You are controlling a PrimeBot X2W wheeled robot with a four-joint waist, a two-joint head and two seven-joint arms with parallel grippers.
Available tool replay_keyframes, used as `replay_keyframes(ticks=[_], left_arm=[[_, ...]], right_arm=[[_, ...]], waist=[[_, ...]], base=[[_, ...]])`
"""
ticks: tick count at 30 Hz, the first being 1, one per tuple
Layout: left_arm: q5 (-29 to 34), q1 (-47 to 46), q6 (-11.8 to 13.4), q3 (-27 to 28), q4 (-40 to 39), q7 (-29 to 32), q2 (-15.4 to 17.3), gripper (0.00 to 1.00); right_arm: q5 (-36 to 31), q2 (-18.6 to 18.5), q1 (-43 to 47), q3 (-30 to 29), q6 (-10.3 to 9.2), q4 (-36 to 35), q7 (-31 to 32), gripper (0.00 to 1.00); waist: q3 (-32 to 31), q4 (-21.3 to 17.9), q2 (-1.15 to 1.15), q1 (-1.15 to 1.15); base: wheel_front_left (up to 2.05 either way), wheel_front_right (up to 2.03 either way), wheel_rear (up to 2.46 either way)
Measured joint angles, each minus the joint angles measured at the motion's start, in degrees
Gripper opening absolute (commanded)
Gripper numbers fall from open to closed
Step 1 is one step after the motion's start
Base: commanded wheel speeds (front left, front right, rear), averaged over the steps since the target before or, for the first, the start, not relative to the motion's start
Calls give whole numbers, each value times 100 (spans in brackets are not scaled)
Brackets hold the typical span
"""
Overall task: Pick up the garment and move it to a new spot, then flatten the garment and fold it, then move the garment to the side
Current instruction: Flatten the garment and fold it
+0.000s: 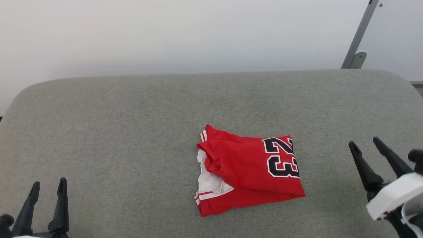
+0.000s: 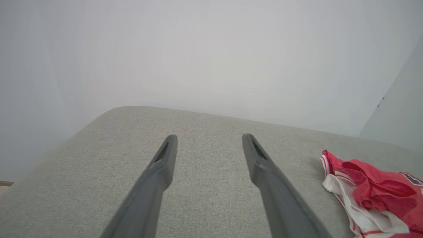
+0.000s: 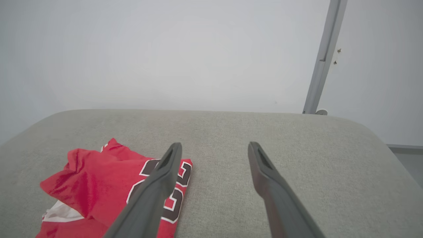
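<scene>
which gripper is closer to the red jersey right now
Right. The right gripper is open just beyond the numbered end of the red jersey, not touching it. The left gripper is open much farther off, past the white-sleeve end.

Light: bright, soft, even | Shadow: thin, faint, along 6 o'clock edge of red folded jersey shirt [image 1: 244, 172] | Blur: dark two-fingered right gripper [image 1: 363, 142] slightly smeared, 4 o'clock, head view | Distortion: grey woven fabric surface [image 2: 99, 165] bows at far edge, wrist views

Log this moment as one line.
garment: loosely bundled, mid cushion, not held | left pincer: open, empty, left of garment | right pincer: open, empty, right of garment
</scene>
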Motion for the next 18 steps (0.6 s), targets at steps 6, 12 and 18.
replay_keyframes(ticks=[6, 12, 18], left_arm=[[77, 181, 0, 25, -25, 0, -19, 100], [134, 296, 0, 71, -91, 0, -26, 100], [212, 421, 0, -14, -13, 0, 22, 100]], right_arm=[[-14, 21, 191, 85, 0, 405, -680, 100], [-33, 18, 339, 192, 0, 798, -1139, 100], [162, -40, 444, 293, 0, 1183, -1537, 100]], waist=[[-132, -79, 0, 0], [-217, -119, 0, 0], [-279, -123, 0, 0]], base=[[0, 0, 0], [0, 0, 0], [0, 0, 0]])
